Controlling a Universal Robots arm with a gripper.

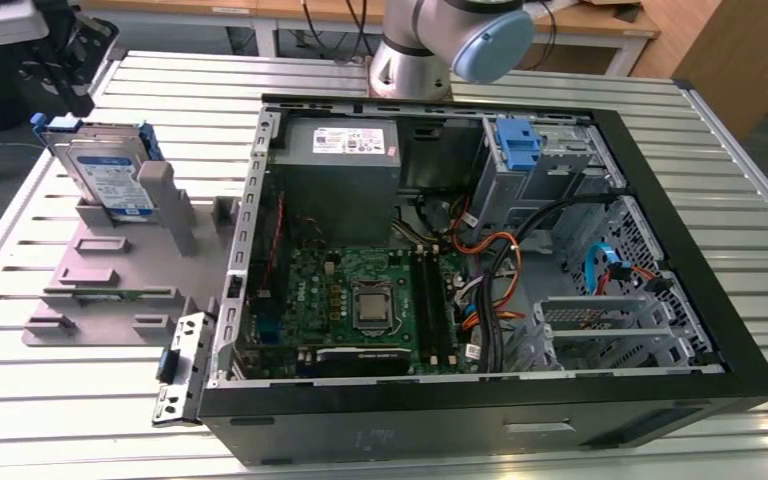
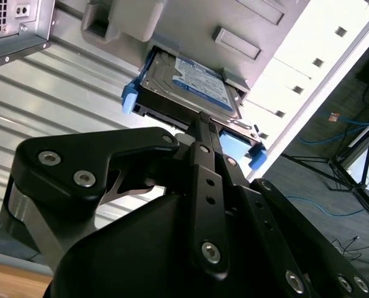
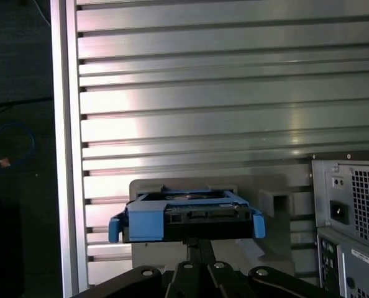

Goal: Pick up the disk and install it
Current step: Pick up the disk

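Note:
The disk [image 1: 107,172], a silver drive with a white and blue label in a blue carrier, stands on edge in a grey holder [image 1: 117,262] at the exterior view's left, outside the computer case. My black gripper [image 1: 61,88] hangs just above its top edge. In both wrist views the disk [image 2: 191,87] [image 3: 187,217] lies straight ahead of the gripper [image 2: 200,119] [image 3: 200,243]. The fingers are drawn close together, their tips at the middle of the disk's near edge. Whether they pinch any part of it is hidden.
The open computer case [image 1: 651,190] lies on its side on the slatted metal table [image 1: 37,410], with its motherboard, cables and a blue bracket [image 1: 523,145] in the drive bay at the back. The table's edge is close to the holder. A removed side bracket [image 1: 181,368] lies by the case.

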